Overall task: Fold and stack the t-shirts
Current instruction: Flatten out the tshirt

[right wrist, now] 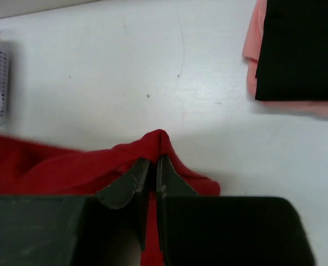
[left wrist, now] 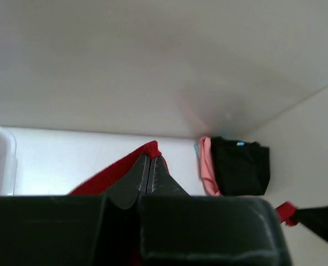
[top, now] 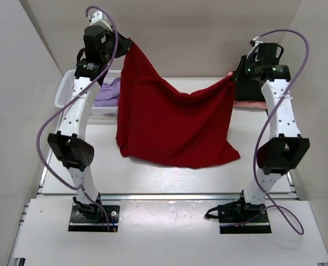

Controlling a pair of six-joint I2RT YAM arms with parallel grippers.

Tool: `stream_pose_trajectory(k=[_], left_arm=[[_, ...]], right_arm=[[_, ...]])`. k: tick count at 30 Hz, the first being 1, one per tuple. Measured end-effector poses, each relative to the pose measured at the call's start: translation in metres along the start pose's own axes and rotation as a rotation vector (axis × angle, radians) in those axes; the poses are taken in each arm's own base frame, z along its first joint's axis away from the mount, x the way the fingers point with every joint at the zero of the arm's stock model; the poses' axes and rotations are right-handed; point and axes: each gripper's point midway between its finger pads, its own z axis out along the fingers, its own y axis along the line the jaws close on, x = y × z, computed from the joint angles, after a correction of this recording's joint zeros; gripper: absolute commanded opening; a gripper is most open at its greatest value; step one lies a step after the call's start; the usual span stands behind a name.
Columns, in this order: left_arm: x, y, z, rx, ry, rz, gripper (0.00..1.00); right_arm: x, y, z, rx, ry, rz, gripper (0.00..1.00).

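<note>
A bright red t-shirt (top: 172,124) hangs stretched between both arms above the table, sagging in the middle. My left gripper (top: 125,45) is shut on its upper left corner (left wrist: 150,148). At the other top corner (right wrist: 161,138), my right gripper (top: 234,77) is shut on the cloth. The shirt's lower edge reaches down to the table near the front. A folded black t-shirt (right wrist: 300,50) lies on a folded salmon pink one (right wrist: 254,39) at the back right. A pale lavender t-shirt (top: 107,94) lies in the basket.
A white plastic mesh basket (top: 66,91) stands at the back left, behind the left arm. Pale walls close in the table on the left, back and right. The folded stack (top: 248,103) sits beside the right arm's wrist.
</note>
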Motion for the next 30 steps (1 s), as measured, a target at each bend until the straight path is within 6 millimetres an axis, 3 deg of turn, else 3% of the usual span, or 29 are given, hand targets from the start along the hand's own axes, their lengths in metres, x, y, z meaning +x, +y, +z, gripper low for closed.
stream_pose_trajectory(k=[2,3,6,9,11,13,16,18,21,23,24,26,28,30], left_arm=[[0.013,0.007,0.009,-0.02,0.045,0.004,0.0],[0.007,0.004,0.01,-0.013,0.037,0.005,0.0],[-0.04,-0.016,-0.004,0.045,-0.06,0.006,0.0],[-0.094,-0.038,-0.054,0.086,-0.185,0.032,0.0],[-0.116,-0.054,-0.1,0.106,-0.251,0.064,0.0],[-0.116,-0.071,-0.148,0.133,-0.282,0.095,0.0],[-0.084,-0.078,-0.203,0.176,-0.28,0.108,0.0],[-0.052,-0.068,-0.222,0.179,-0.243,0.103,0.0],[0.006,-0.039,-0.218,0.13,-0.118,0.088,0.0],[0.059,-0.01,-0.214,0.075,0.011,0.065,0.0],[0.089,0.008,-0.216,0.039,0.083,0.05,0.0],[0.141,0.037,-0.23,-0.031,0.219,0.018,0.0],[0.183,0.058,-0.253,-0.078,0.324,-0.011,0.0],[0.208,0.066,-0.274,-0.089,0.383,-0.031,0.0]], right_arm=[[-0.011,0.004,0.005,-0.012,0.001,-0.003,0.0],[-0.027,0.01,0.0,-0.027,-0.038,-0.013,0.0],[-0.082,0.036,-0.04,-0.089,-0.212,-0.064,0.0],[-0.124,0.061,-0.103,-0.151,-0.397,-0.116,0.0],[-0.132,0.067,-0.141,-0.164,-0.471,-0.131,0.0],[-0.121,0.066,-0.16,-0.161,-0.487,-0.127,0.0],[-0.075,0.05,-0.143,-0.143,-0.389,-0.083,0.0],[-0.019,0.032,-0.11,-0.126,-0.252,-0.03,0.0],[0.077,-0.001,-0.06,-0.072,-0.004,0.067,0.0],[0.154,-0.025,-0.039,-0.017,0.192,0.144,0.0],[0.19,-0.031,-0.039,0.003,0.281,0.175,0.0],[0.236,-0.036,-0.049,0.027,0.388,0.218,0.0],[0.263,-0.035,-0.064,0.026,0.424,0.245,0.0],[0.282,-0.034,-0.077,0.02,0.442,0.275,0.0]])
